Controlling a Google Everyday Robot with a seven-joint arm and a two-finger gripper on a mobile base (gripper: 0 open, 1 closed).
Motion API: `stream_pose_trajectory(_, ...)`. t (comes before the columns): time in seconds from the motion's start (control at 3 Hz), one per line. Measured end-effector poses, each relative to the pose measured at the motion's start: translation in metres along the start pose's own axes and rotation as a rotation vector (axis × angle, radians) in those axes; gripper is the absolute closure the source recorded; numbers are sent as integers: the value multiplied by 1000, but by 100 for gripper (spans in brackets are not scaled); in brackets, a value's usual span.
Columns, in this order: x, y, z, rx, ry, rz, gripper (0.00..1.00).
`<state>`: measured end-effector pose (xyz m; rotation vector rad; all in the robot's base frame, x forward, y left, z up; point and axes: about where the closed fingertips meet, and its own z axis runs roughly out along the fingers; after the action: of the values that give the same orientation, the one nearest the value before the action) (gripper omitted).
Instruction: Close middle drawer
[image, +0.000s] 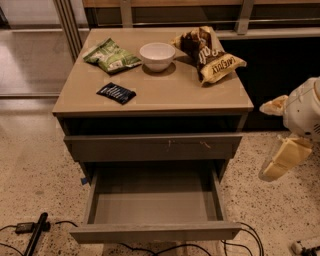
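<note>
The middle drawer (155, 232) is pulled far out of the cabinet, low in the camera view. Its front is plain and handleless, and its grey inside (152, 200) is empty. Above it sits a taller drawer front with small light scratch marks (150, 147), pushed in. My gripper (265, 141) hangs at the right edge, to the right of the cabinet and about level with the scratched front. It touches nothing. Its cream fingers (282, 157) stand apart, open and empty.
The cabinet top (165, 95) holds a white bowl (157, 55), a green snack bag (111, 56), a brown chip bag (210, 52) and a dark packet (116, 93). Black cables and a rod (35, 235) lie on the speckled floor at lower left. More cable (247, 237) lies by the drawer's right corner.
</note>
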<state>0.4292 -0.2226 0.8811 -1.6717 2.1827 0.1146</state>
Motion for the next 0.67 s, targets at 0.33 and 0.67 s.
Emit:
stream_pose_trajectory(0.33, 15, 8, 36, 20, -87, 29, 38)
stream_pose_trajectory(0.67, 27, 24, 71, 18, -144, 66, 61)
